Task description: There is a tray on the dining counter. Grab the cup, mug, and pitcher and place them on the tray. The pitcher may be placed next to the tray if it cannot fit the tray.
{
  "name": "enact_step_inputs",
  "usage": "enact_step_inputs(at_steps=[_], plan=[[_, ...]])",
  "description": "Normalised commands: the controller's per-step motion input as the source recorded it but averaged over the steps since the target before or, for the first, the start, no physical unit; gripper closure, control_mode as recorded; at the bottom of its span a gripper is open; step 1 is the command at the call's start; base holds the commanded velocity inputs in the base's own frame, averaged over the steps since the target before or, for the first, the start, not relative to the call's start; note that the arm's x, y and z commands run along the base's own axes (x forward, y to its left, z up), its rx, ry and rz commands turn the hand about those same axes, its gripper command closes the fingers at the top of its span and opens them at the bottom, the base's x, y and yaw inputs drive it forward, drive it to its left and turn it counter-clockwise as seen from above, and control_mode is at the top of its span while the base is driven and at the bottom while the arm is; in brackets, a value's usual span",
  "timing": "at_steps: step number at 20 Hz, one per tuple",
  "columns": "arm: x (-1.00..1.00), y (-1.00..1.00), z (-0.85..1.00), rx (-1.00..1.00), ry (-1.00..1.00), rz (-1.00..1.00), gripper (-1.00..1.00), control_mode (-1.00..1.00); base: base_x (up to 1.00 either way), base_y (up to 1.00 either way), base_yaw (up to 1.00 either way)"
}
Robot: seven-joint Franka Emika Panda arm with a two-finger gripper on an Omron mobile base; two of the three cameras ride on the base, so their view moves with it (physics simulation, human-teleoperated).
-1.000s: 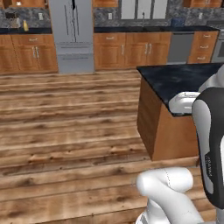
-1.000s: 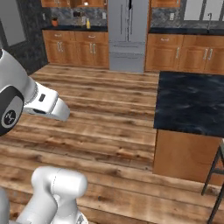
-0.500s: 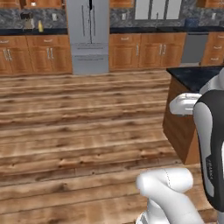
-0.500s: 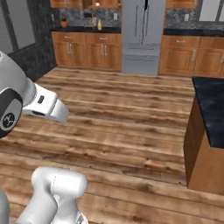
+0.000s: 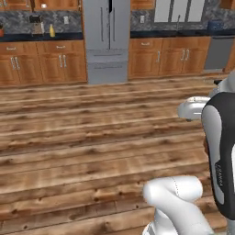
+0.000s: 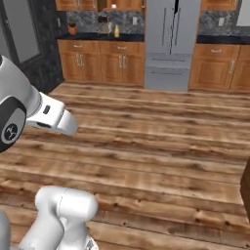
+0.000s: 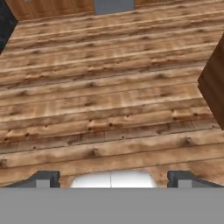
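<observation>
Ahead, bare plank floor [image 5: 92, 137] is faced by the gripper [image 7: 113, 178] (jaws spread wide, nothing held), while a little yellow bottle [image 5: 52, 30] is seen on the far counter [image 5: 41, 36] beside the fridge [image 5: 106, 39].

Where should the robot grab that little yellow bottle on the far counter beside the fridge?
Probably grip the yellow bottle around its body, level from the front, the floor side: it stands upright, taller than wide, wall behind, a dark appliance close beside. Finer shape is too small to tell.
</observation>
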Motion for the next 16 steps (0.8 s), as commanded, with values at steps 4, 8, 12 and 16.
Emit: enact_step_inputs(at_steps=[4,8,12,16], plan=[[0.00,0.00,0.00,0.00,0.00,0.00,-1.00,1.00,1.00,0.92,-0.04],[0.00,0.00,0.00,0.00,0.00,0.00,-1.00,1.00,1.00,0.60,0.00],[0.00,0.00,0.00,0.00,0.00,0.00,-1.00,1.00,1.00,0.12,0.00],[0.00,0.00,0.00,0.00,0.00,0.00,-1.00,1.00,1.00,-0.16,0.03]])
